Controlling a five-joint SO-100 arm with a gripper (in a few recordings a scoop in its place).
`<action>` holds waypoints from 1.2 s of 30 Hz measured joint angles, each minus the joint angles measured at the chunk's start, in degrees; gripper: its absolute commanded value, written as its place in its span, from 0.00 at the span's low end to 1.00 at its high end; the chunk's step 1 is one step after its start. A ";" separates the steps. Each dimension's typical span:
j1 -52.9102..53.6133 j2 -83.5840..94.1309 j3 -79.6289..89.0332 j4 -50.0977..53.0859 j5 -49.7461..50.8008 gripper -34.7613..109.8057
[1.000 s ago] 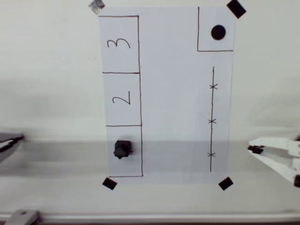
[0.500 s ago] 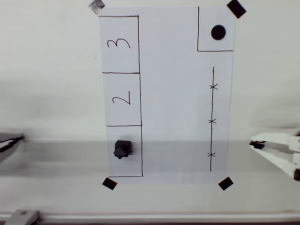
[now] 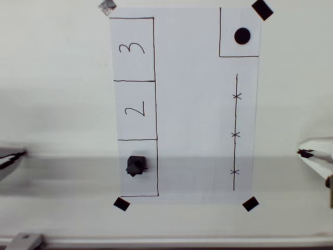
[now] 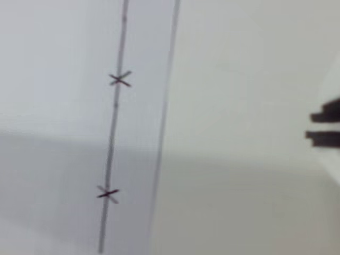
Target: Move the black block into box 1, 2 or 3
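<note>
Overhead view shows me the black block (image 3: 136, 165) resting inside the box (image 3: 138, 167); it looks light, rigid, best pinched across flat sides; tool (image 3: 315, 156) well apart, whether parted I cannot tell.

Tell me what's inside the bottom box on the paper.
The black block sits inside the box, below box 2. The block may cover its handwritten number.

Block (image 3: 136, 165) inside bottom box (image 3: 138, 167), below boxes 2 and 3.
</note>
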 measured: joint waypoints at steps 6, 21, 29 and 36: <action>0.00 0.00 0.00 5.27 2.72 0.24; 0.00 0.79 0.00 5.62 5.10 0.24; 0.00 0.79 0.00 5.62 5.10 0.24; 0.00 0.79 0.00 5.62 5.10 0.24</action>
